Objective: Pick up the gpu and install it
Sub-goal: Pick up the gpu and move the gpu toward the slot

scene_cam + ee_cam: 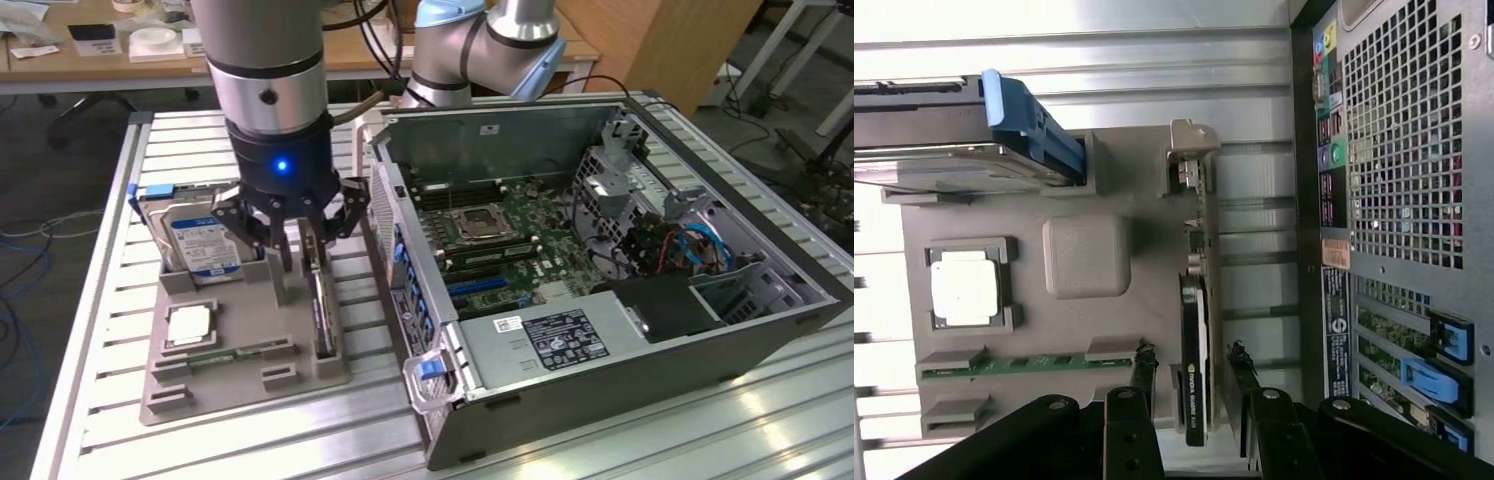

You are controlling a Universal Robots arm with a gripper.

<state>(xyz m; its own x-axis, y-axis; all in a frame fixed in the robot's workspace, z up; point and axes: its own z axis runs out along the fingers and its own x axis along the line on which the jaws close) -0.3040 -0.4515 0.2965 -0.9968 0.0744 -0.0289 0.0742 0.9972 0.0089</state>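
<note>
The gpu stands on its long edge in a slot of the grey holder tray, near the open computer case. In the wrist view the gpu shows a green board, a black cooler and a silver end bracket. My gripper hangs right over it, open. Its fingertips stand on either side of the card, and a small gap shows on each side. My gripper holds nothing.
The tray also carries a hard drive with a blue-white label, a processor chip and a memory stick. The case lies open with its motherboard exposed. A second arm stands behind the case.
</note>
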